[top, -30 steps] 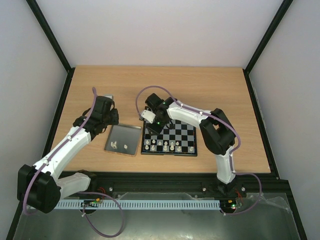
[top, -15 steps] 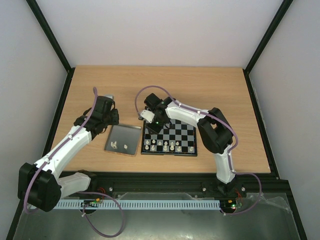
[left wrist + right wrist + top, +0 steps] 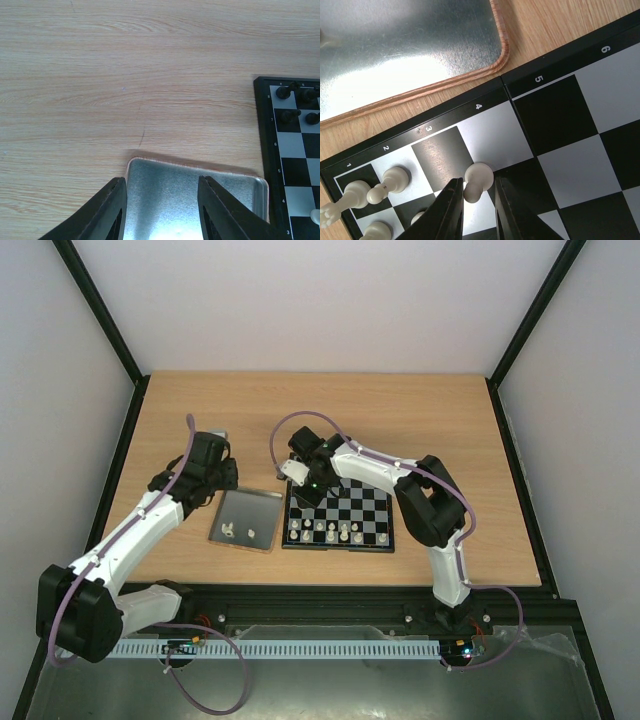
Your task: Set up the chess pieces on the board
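The table [image 3: 420,420] fills the middle of the top view. The left arm [image 3: 130,530] reaches up from the lower left, and the right arm [image 3: 440,510] bends in from the lower right. The board [image 3: 372,504] lies at the centre, just right of the tray [image 3: 262,506], the two side by side.

The left gripper [image 3: 160,215] sits at the bottom of its wrist view, over the tray's upper edge, spread with nothing between its tips. The right gripper [image 3: 478,186] is low over the board's left side, at the bottom centre of its wrist view. Its fingers [image 3: 451,207] stand close on either side of a white pawn [image 3: 479,175]; whether they pinch it I cannot tell. That pawn stands on the board near the rim numbers 3 and 4.

White pieces [image 3: 325,530] line the board's lower edge in the top view, and several show at the lower left of the right wrist view. Two more lie in the tray's lower left. Black pieces [image 3: 292,92] stand on the board's corner, at the upper right of the left wrist view.
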### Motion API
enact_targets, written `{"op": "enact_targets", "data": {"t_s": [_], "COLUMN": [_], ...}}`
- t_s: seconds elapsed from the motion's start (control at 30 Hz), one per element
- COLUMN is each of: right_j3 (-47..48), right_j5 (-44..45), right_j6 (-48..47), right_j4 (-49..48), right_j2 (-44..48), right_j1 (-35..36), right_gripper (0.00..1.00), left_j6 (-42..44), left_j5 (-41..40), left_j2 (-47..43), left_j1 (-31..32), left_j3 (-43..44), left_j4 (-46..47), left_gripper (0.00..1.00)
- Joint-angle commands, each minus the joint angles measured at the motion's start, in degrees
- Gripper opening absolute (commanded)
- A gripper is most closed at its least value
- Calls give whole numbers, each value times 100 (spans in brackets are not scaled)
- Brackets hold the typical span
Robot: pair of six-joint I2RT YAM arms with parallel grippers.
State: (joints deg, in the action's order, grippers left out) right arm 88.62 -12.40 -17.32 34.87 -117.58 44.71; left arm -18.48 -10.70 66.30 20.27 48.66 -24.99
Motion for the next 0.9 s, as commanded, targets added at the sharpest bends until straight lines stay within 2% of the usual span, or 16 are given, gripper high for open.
{"op": "enact_targets", "data": {"t_s": [0.0, 0.2, 0.5, 0.7, 0.87], "right_j3": [178, 182, 182, -58, -646], "right_j5": [-46, -43, 95, 165, 271], "right_j6": [45, 70, 71, 132, 121], "right_j4": [331, 330, 371, 446, 510], "right_j2": [-153, -219, -124, 369, 1094], "right_j1": [46, 44, 40, -135, -459], "right_gripper": [20, 17, 3, 3, 3], "left_j6": [-38, -42, -42, -42, -42], "left_j5": [11, 24, 33, 49, 117], "left_j2": [34, 35, 58, 74, 101], "left_j1": [-32, -30, -30, -32, -32], "left_j3": [-85, -85, -84, -84, -84], "left_j4": [12, 11, 11, 11, 16], "left_gripper": [40, 40, 40, 40, 40]}}
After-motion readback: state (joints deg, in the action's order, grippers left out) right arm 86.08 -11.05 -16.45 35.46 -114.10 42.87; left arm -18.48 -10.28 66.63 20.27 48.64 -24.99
